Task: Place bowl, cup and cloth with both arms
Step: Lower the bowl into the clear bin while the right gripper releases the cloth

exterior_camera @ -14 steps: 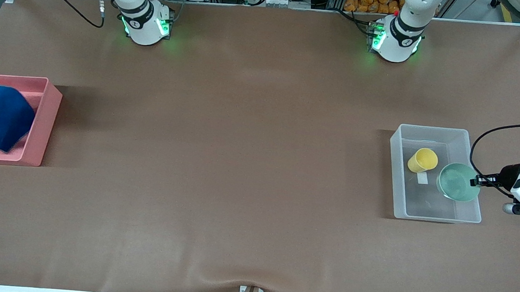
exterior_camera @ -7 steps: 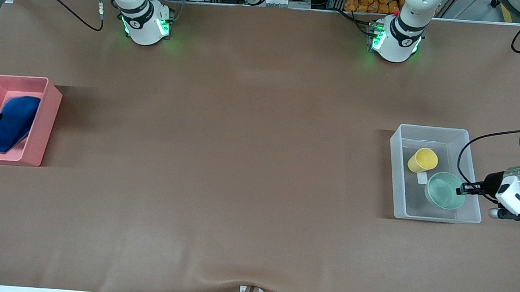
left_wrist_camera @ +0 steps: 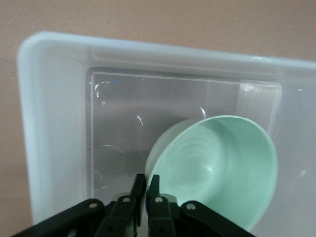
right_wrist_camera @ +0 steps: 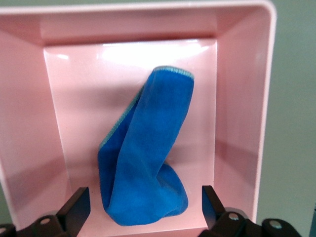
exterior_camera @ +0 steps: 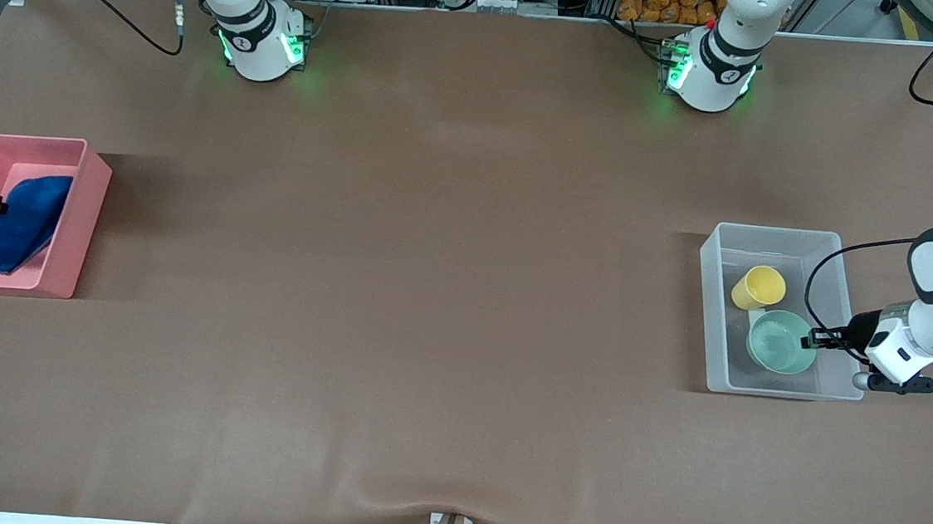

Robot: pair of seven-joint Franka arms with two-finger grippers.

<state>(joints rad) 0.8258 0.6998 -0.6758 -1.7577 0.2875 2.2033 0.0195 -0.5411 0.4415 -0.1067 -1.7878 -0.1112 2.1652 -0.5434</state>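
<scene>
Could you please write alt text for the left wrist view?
The left gripper, its black fingers pinched on the rim, holds the mint green bowl tilted inside the clear plastic bin on the brown table.

Mint bowl (exterior_camera: 778,342) tilted, yellow cup (exterior_camera: 758,287), bunched blue cloth (exterior_camera: 22,223)

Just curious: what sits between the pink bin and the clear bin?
Nothing: in the front view, only bare brown table lies between the pink bin and the clear bin.
</scene>
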